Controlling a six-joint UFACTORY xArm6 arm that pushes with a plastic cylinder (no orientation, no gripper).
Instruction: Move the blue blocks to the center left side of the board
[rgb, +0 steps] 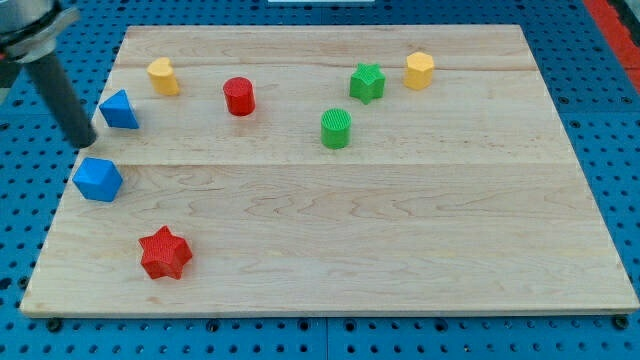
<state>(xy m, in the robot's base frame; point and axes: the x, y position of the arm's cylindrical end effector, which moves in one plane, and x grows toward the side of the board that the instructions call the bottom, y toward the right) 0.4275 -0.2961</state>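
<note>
A blue triangular block (120, 110) lies near the board's left edge, upper part. A blue cube-like block (97, 179) lies below it, at the left edge around mid-height. My tip (83, 141) stands at the board's left edge between the two, just left of and below the triangular block and just above the cube-like block. The dark rod rises from it toward the view's top left corner. I cannot tell whether the tip touches either block.
A yellow block (163, 76) and a red cylinder (239, 96) lie at the upper left. A green cylinder (336, 128), a green star (367, 82) and a yellow hexagonal block (419, 70) lie at the upper middle and right. A red star (165, 252) lies at the lower left.
</note>
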